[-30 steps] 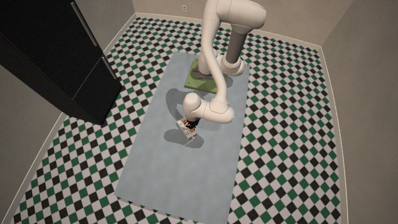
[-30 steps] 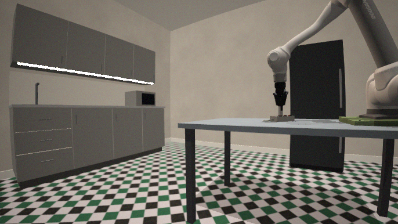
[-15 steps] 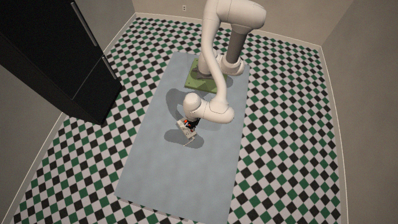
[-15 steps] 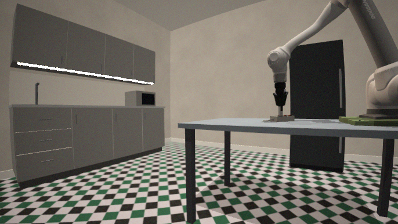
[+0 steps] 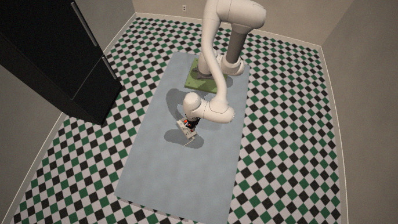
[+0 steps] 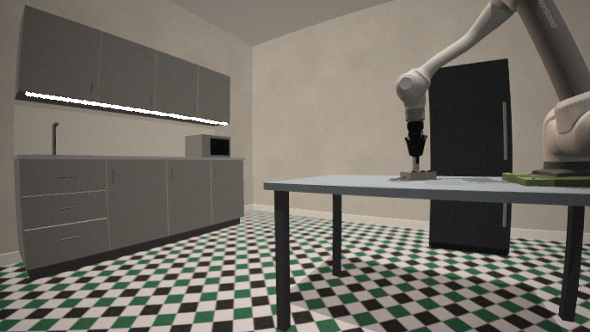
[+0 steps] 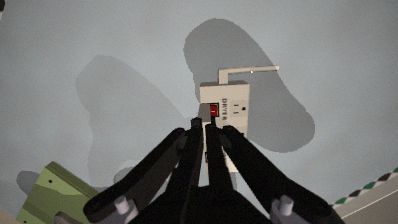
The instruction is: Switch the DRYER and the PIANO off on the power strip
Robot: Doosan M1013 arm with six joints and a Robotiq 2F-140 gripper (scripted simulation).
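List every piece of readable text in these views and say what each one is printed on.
"DRYER": on the power strip, beside its red switch, in the wrist view.
"DOOSAN": on the robot arm's upper link, in the exterior view; cut off at the frame edge.
The strip's other labels are hidden behind the shut pincer.
In the top view the strip's print is too small to read.

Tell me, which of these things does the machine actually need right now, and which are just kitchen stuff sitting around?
Part of the job:
- power strip lying flat on the table
- its red DRYER switch
- the end effector, shut and empty, tips at that switch

Just standing about:
- black fridge
- microwave
- counter cabinets
- green base plate
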